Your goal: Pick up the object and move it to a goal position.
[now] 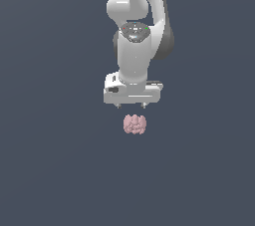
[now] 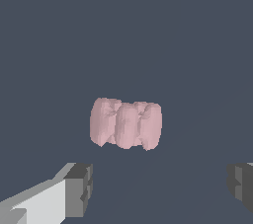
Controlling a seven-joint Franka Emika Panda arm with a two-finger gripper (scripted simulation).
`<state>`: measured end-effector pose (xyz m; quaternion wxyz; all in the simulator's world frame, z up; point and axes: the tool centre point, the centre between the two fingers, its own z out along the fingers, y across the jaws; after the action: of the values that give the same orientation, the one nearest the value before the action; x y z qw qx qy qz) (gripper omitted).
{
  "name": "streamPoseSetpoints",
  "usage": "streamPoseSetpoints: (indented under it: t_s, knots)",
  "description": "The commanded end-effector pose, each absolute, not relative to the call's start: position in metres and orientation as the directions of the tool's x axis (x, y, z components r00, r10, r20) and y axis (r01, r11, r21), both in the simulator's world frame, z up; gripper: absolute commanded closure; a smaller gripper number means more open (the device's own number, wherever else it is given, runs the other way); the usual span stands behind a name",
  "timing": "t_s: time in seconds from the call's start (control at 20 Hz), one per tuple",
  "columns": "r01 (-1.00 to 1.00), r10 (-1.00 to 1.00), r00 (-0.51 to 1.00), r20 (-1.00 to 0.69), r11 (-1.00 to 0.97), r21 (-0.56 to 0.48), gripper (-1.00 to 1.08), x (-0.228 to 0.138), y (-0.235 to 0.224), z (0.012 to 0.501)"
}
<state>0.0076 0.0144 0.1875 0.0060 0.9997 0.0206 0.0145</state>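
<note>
- Gripper (image 1: 131, 105): white, pointing down at the end of the Panda arm (image 1: 139, 26); fingers (image 2: 79, 188) spread wide (dark pads visible in the wrist view), holding nothing.
- Object (image 1: 134, 124): pale pink lumpy cluster of rounded lobes, lying on the dark grey surface (image 1: 50, 170) just below the gripper, apart from it.
- Wrist view: the object (image 2: 126, 123) sits beyond the fingertips, left of the centre of the gap between them, narrower than that gap.

One pink lumpy object (image 1: 134, 124), one white arm (image 1: 135, 46), one claw (image 1: 131, 105).

Open floor (image 1: 50, 170) all round obj (image 1: 134, 124)
</note>
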Motion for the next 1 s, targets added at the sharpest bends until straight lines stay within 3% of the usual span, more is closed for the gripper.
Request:
streamPoseSetpoints:
  t_s: [0.0, 0.95]
  knots:
    - [0.041, 0.041, 0.999, 0.029, -0.999, 0.013, -0.92, 0.008, 0.014, 0.188]
    - [0.108, 0.108, 0.994, 0.003, -0.994, 0.0, -0.92, 0.002, 0.029, 0.183]
